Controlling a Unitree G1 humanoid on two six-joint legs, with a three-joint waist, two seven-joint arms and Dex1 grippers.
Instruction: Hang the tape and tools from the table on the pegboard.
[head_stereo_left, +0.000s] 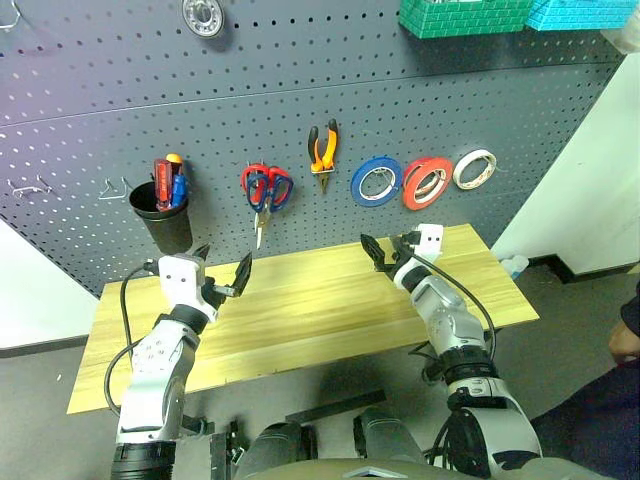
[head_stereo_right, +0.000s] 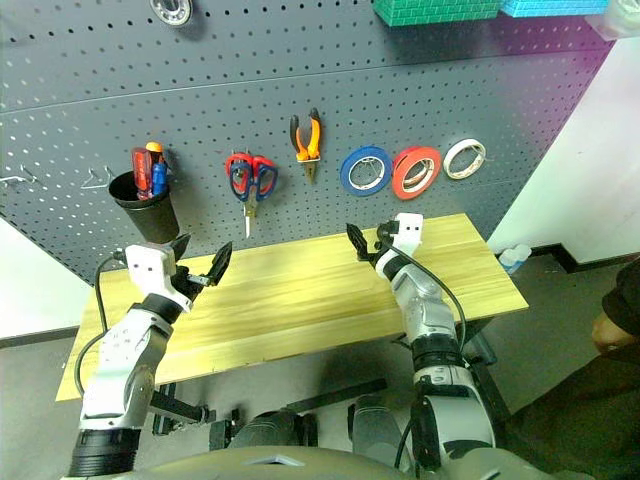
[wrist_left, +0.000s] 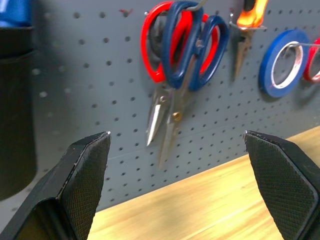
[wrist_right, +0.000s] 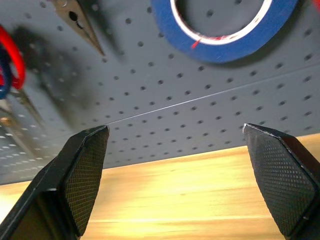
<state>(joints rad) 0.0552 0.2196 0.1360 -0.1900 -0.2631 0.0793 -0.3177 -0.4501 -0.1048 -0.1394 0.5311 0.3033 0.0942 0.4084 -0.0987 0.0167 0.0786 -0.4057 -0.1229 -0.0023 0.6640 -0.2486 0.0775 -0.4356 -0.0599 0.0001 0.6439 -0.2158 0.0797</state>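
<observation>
The red-orange tape (head_stereo_left: 427, 182) hangs on the pegboard (head_stereo_left: 90, 110) between a blue roll (head_stereo_left: 375, 182) and a cream-white roll (head_stereo_left: 474, 168). To their left hang the orange-and-black pliers (head_stereo_left: 322, 148). The dark blue scissors (wrist_left: 192, 47) share a hook with red-handled scissors (wrist_left: 150, 45). The red-handled screwdriver (head_stereo_left: 161, 180) stands in a black cup (head_stereo_left: 165, 222). My left gripper (head_stereo_left: 224, 262) is open and empty over the table (head_stereo_left: 320, 310), below the scissors. My right gripper (head_stereo_left: 386, 246) is also open and empty, level above the table's far edge under the blue roll (wrist_right: 220, 47).
Orange and blue screwdrivers share the black cup. Bare wire hooks (head_stereo_left: 115, 186) stick out at the pegboard's left. A green bin (head_stereo_left: 465, 15) and a blue bin (head_stereo_left: 580, 12) hang at the top right. A person (head_stereo_left: 625, 345) stands at the right edge.
</observation>
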